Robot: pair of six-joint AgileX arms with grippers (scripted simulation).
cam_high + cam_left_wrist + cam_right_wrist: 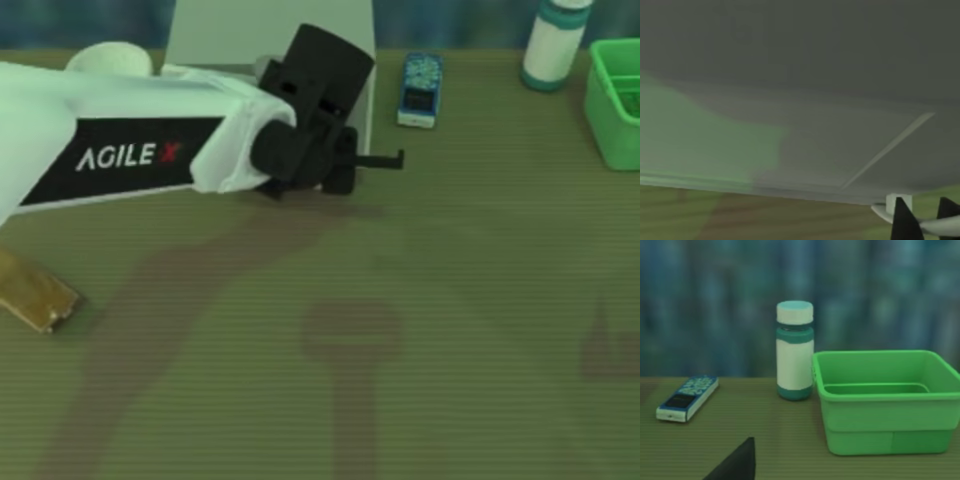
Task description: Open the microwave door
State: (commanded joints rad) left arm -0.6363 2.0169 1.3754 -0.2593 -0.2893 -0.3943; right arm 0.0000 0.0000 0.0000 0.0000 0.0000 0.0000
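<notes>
Left arm [120, 150] reaching across the table's left, left gripper [375, 160] gripping the microwave door [805, 100] handle [920, 222], the microwave [230, 35] sitting at the back, right gripper out of sight.

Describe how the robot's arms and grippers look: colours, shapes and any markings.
The left arm has a smooth white shell with a black panel lettered AGILE X in white, the X reddish. It ends in a blocky black wrist and the black left gripper with slim, flat fingers. Of the right arm, only a dark pointed tip shows.
</notes>
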